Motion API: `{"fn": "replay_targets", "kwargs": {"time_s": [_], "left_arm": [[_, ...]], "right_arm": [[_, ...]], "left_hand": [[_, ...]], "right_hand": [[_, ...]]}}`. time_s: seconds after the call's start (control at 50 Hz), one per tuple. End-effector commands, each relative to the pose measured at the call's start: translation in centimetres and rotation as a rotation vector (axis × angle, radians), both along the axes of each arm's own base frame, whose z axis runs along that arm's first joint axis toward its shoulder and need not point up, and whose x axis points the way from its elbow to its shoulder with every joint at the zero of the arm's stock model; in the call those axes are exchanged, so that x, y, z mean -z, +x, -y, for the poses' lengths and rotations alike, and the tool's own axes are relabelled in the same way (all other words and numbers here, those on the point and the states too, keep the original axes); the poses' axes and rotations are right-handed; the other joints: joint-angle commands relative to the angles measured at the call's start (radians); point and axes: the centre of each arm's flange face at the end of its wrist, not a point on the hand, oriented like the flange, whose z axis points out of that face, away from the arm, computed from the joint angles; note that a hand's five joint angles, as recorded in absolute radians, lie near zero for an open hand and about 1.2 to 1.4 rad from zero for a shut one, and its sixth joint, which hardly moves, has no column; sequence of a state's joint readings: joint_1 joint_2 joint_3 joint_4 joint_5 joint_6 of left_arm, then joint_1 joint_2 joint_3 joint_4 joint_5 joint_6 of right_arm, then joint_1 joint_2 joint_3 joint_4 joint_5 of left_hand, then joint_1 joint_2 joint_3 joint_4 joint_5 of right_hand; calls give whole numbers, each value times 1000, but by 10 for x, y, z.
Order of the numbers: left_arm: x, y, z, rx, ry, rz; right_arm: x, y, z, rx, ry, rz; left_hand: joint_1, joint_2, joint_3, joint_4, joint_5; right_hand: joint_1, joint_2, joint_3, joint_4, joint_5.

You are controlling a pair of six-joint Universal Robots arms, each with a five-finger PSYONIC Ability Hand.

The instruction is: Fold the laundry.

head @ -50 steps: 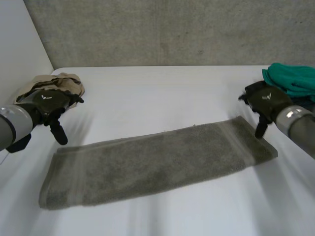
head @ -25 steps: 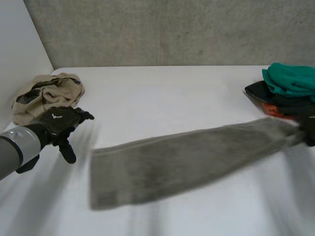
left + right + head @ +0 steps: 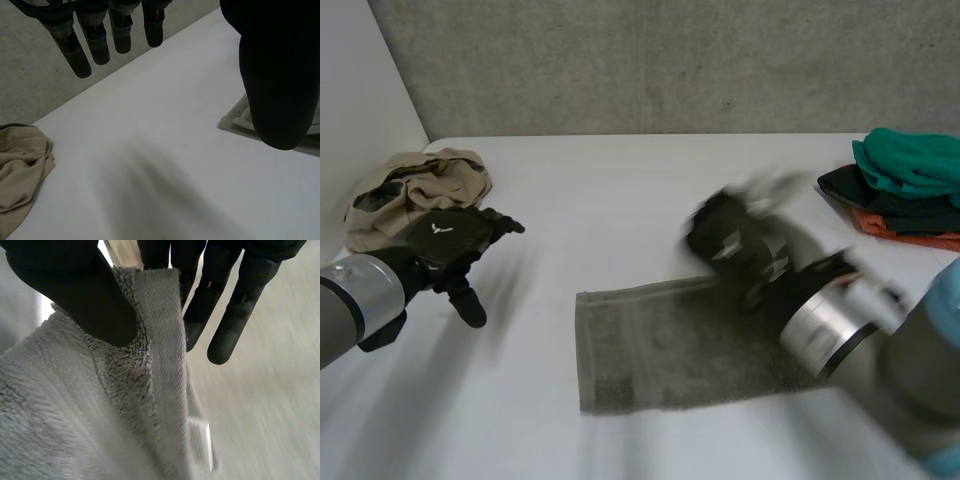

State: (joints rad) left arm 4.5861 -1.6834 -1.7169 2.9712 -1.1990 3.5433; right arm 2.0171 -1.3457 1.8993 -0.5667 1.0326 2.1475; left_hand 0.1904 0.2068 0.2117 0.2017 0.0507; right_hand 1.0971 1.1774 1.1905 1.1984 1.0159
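White table (image 3: 620,180): we log a grey towel (image 3: 650,345) at its middle, one end pinched between thumb and fingers of the right hand (image 3: 732,235), left hand (image 3: 445,240) open and empty; mid-fold, we judge, next needing ends aligned.

Grey-green terry towel (image 3: 640,350) with a smoother plain band near one end; white table (image 3: 620,190); beige garment (image 3: 415,185); teal cloth (image 3: 910,160); black cloth (image 3: 845,186); orange cloth (image 3: 910,238); black left hand (image 3: 445,240); black right hand (image 3: 730,235); mottled grey wall (image 3: 670,60).
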Motion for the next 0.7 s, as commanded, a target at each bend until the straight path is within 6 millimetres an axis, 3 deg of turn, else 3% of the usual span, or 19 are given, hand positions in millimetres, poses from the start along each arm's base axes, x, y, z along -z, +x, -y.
{"fn": "replay_targets", "kwargs": {"time_s": [0.02,0.06,0.08,0.1,0.12,0.2,0.24,0.3,0.36,0.46,0.52,0.54,0.58,0.66,0.7], "left_arm": [[3,-8,-7,25,4,-4],[5,-11,-8,34,8,-4],[5,-12,-8,37,7,-5],[5,-13,-9,41,6,-5],[5,-15,-9,47,3,-6],[3,-19,-10,64,-11,-8],[2,-21,-12,72,-15,-9],[1,-24,-14,82,-20,-12],[2,-26,-16,91,-18,-15],[6,-29,-20,101,-5,-17],[9,-30,-21,105,3,-16],[10,-30,-21,106,4,-16],[11,-31,-22,107,6,-16],[9,-28,-21,99,4,-18],[8,-28,-21,96,-2,-19]], "right_arm": [[49,34,-77,-251,128,-129],[54,35,-80,-250,137,-169],[53,33,-79,-230,151,-196],[52,32,-77,-210,165,-205],[50,31,-74,-186,181,-206],[30,20,-51,-34,294,-89],[6,7,-35,46,405,66],[-9,-16,-17,156,579,228],[-1,-36,-5,251,677,247],[36,-78,8,443,723,28],[49,-96,19,513,715,-65],[52,-99,23,529,702,-95],[52,-96,26,529,687,-91],[31,-79,32,512,569,-1],[6,-63,27,475,476,90]], "left_hand": [[-16,-32,-37,-27,-51],[-16,-32,-37,-27,-51],[-16,-32,-37,-27,-51],[-16,-32,-37,-27,-51],[-16,-32,-37,-27,-51],[-16,-32,-37,-27,-51],[-16,-32,-37,-27,-51],[-16,-32,-37,-27,-51],[-16,-32,-37,-27,-51],[-16,-32,-37,-27,-51],[-16,-32,-37,-27,-51],[-16,-32,-37,-27,-51],[-16,-32,-37,-27,-51],[-16,-32,-37,-27,-51],[-16,-32,-37,-27,-51]], "right_hand": [[299,219,206,198,206],[270,189,176,168,176],[-338,-418,-431,-439,-431],[-734,-814,-827,-835,-827],[-923,-1003,-1016,-1024,-1016],[-923,-1003,-1016,-1024,-1016],[-923,-1003,-1016,-1024,-1016],[-923,-1003,-1016,-1024,-1016],[-923,-1003,-1016,-1024,-1016],[-872,-952,-965,-973,-965],[-487,-567,-580,-588,-580],[-75,-156,-169,-177,-169],[297,217,204,196,204],[299,219,206,198,206],[299,219,206,198,206]]}}
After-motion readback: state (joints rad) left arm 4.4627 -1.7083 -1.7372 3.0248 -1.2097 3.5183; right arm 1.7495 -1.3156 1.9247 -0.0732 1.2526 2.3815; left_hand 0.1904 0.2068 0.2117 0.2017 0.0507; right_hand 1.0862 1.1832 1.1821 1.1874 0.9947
